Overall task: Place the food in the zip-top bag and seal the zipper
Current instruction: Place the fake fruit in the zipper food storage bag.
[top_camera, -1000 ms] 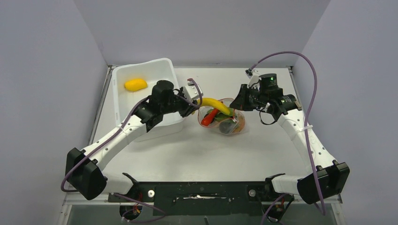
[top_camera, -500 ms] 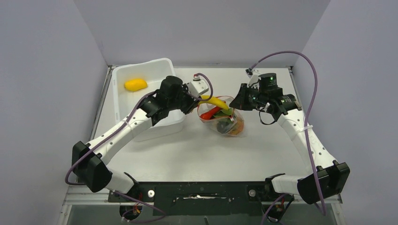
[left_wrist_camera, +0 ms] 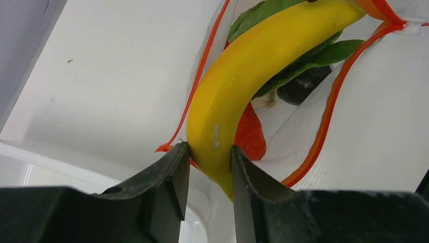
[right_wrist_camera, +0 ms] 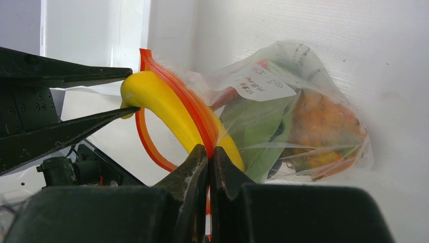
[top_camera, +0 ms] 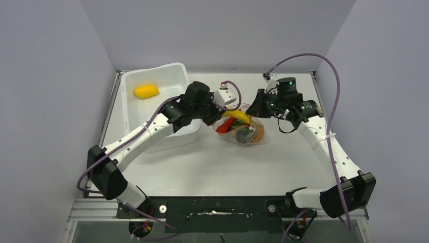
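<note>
My left gripper [left_wrist_camera: 208, 152] is shut on the lower end of the yellow banana [left_wrist_camera: 253, 76]. The banana's far end reaches through the mouth of the zip-top bag [right_wrist_camera: 303, 101]. The red zipper [left_wrist_camera: 329, 106] loops open around the banana. Inside the clear pouch lie a red chili [left_wrist_camera: 250, 134], green leafy pieces [left_wrist_camera: 303, 63] and an orange pineapple [right_wrist_camera: 318, 121]. My right gripper [right_wrist_camera: 209, 152] is shut on the zipper [right_wrist_camera: 172, 101] at the right side of the mouth, holding it up. From above, the bag [top_camera: 245, 132] lies mid-table between the left gripper [top_camera: 222, 109] and the right gripper [top_camera: 255, 109].
A large white tub [top_camera: 152, 70] stands at the back left, beside the left arm's forearm. A yellow food piece [top_camera: 146, 91] lies inside it. Grey walls close in the table on three sides.
The left arm has swung right and stretched out, carrying the banana farther into the bag's mouth. The right gripper has kept its hold on the zipper edge, nearly still.
</note>
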`<state>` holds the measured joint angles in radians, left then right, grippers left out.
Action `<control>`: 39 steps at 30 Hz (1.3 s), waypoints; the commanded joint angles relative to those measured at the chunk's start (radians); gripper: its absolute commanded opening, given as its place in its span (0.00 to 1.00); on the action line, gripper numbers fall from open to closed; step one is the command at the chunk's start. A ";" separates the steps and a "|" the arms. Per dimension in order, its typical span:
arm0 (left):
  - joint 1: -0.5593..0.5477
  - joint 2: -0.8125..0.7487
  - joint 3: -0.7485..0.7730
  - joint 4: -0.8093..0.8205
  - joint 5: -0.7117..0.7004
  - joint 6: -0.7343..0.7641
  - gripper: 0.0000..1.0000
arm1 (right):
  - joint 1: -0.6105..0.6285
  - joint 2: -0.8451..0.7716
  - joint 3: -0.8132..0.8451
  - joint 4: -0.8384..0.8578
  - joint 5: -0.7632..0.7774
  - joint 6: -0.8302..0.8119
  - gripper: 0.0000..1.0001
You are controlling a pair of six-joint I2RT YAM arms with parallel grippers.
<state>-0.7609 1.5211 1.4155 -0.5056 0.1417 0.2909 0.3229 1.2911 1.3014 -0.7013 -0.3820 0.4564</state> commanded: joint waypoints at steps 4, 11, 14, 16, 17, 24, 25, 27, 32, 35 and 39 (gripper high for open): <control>-0.021 0.044 0.088 -0.003 0.033 -0.029 0.14 | 0.015 -0.006 0.048 0.074 -0.010 0.011 0.00; -0.021 0.056 0.093 0.021 0.004 -0.097 0.43 | 0.015 -0.009 0.047 0.075 -0.007 0.010 0.00; -0.016 0.028 0.078 0.044 -0.045 -0.152 0.54 | 0.015 -0.003 0.047 0.066 -0.004 0.001 0.00; -0.013 0.010 0.065 0.055 -0.069 -0.175 0.56 | 0.011 -0.001 0.044 0.064 -0.001 -0.001 0.00; -0.009 0.000 0.060 0.059 -0.085 -0.195 0.56 | 0.009 -0.002 0.042 0.065 0.000 -0.001 0.00; 0.014 -0.071 -0.036 0.097 -0.197 -0.279 0.53 | -0.012 -0.012 0.038 0.065 0.006 -0.004 0.00; 0.022 -0.082 -0.051 0.107 -0.193 -0.293 0.52 | -0.014 -0.013 0.039 0.065 0.005 -0.004 0.00; 0.041 -0.098 -0.083 0.127 -0.162 -0.325 0.48 | -0.017 -0.015 0.037 0.066 0.005 -0.004 0.00; 0.066 -0.097 -0.131 0.174 -0.096 -0.398 0.44 | -0.016 -0.016 0.031 0.071 0.000 0.001 0.00; 0.069 -0.092 -0.172 0.235 -0.050 -0.412 0.47 | -0.018 -0.015 0.029 0.075 0.000 0.004 0.00; 0.082 -0.086 -0.219 0.333 -0.009 -0.447 0.48 | -0.017 -0.015 0.026 0.080 0.000 0.005 0.00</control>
<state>-0.6918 1.4441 1.2182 -0.3359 0.0631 -0.1013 0.3130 1.2911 1.3014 -0.6964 -0.3748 0.4561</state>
